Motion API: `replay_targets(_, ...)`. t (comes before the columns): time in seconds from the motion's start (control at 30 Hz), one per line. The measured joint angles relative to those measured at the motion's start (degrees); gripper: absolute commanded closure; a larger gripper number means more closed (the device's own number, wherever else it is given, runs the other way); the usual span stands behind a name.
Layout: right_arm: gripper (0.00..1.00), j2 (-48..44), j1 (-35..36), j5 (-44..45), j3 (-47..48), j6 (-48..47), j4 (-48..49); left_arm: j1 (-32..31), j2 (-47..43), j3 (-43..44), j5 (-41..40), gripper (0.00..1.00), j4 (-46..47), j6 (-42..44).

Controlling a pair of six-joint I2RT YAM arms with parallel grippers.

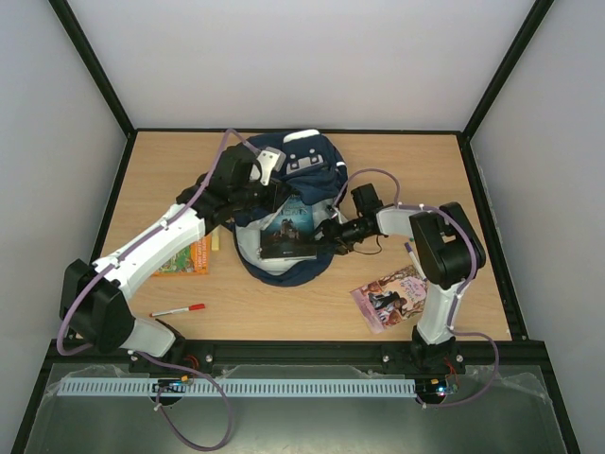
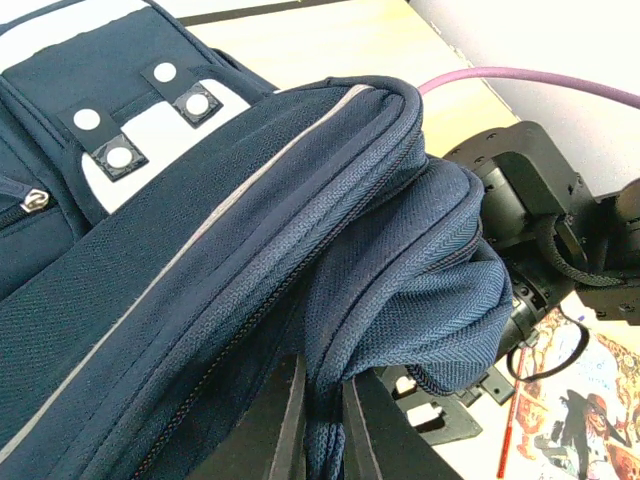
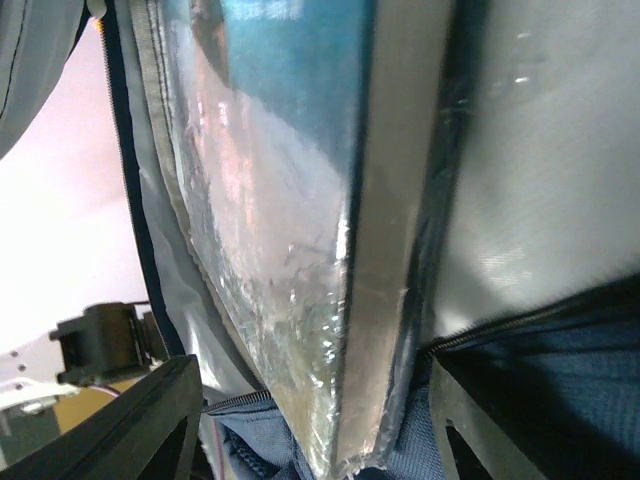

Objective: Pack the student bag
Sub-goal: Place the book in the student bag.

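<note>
The navy blue fabric backpack with white stripes (image 1: 326, 170) lies open at the centre of the wooden surface (image 1: 444, 180), and a glossy teal-covered book (image 1: 291, 227) sits in its mouth. At the bag's 10 o'clock, the left gripper (image 2: 325, 430) is narrow, pinching the zip edge. At 3 o'clock, the right gripper (image 3: 315, 380) straddles the book, though whether it's clamped can't be told. A pink illustrated booklet (image 1: 389, 295) lies at 4 o'clock and a red-capped pen (image 1: 180, 309) at 8.

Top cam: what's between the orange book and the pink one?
The bag, lying open with a dark book in its mouth. In the top view, the orange book is to its left and the pink book to its right.
</note>
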Motion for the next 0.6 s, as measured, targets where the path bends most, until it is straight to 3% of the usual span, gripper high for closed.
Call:
replay_targets(0.17,0.55,2.89,0.17,-2.58,1.62,0.81,-0.35,-0.63,0.74,0.0,0.39,0.98,0.04,-0.26)
replay_targets(0.4,0.38,4.92,0.24,-6.23,3.3,2.12,-0.28,-1.07,1.36,0.0,1.38,0.98,0.39,-0.76)
replay_targets(0.6,0.57,5.33,0.79,-6.93,4.04,5.35,0.87,-1.57,1.42,0.0,1.51,0.98,0.39,-0.94)
